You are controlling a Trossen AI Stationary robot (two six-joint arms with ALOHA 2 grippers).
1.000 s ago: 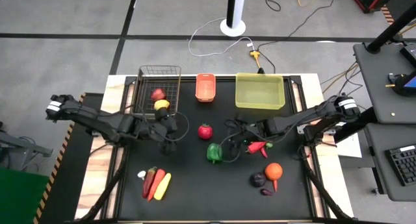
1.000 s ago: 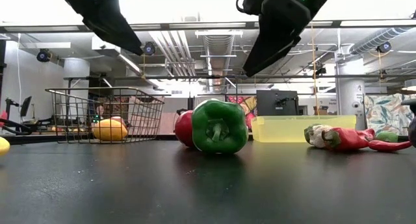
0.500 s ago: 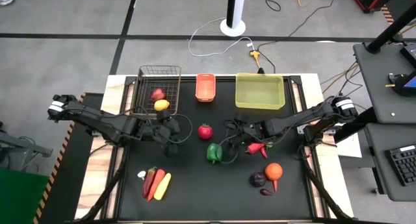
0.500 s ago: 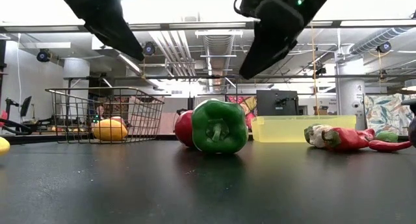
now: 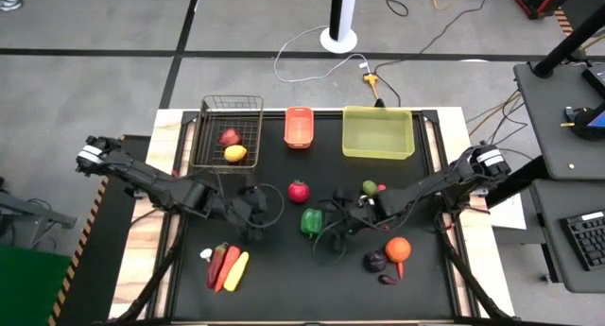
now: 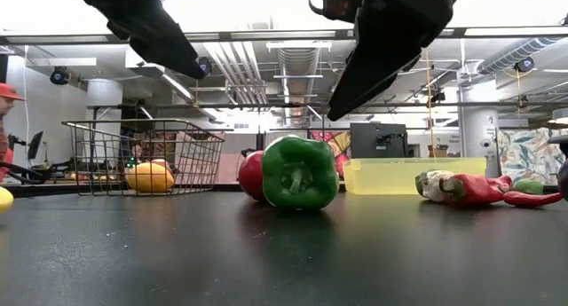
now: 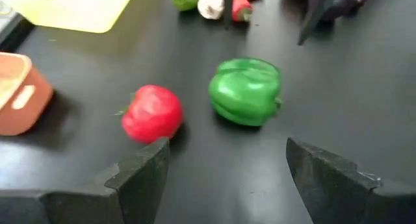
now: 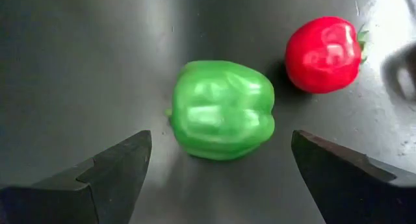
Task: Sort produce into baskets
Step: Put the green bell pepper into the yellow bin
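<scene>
Your right claw (image 8: 214, 178) is spread wide with nothing in it, and the glossy green toy bell pepper (image 8: 222, 109) sits square between its two dark fingers, so it looks lined up to drop onto that one. In the high view that claw (image 5: 338, 216) hovers just beside the pepper (image 5: 311, 222) on the black worktop (image 5: 284, 269).

Your left claw (image 7: 224, 178) is also wide open and empty, and it's aimed at the same patch: the pepper (image 7: 246, 91) and the shiny round red toy tomato-looking fruit (image 7: 151, 113) lie apart just ahead of it. From above, it (image 5: 263, 211) is on the other side of the pepper, so my guess is you'd want one arm to back off before both go for the same piece.

Further out: the dark wire-mesh basket (image 5: 210, 146) at the back already has a red fruit (image 5: 229, 136) and a yellow lemon (image 5: 235, 153) in it. The small orange plastic basket (image 5: 299, 128) and the big translucent yellow-green bin (image 5: 378, 152) look empty. Plenty left loose, like the round orange (image 5: 398, 248) and a red, orange and yellow bunch of long veggies (image 5: 227, 266) near the front edge.
</scene>
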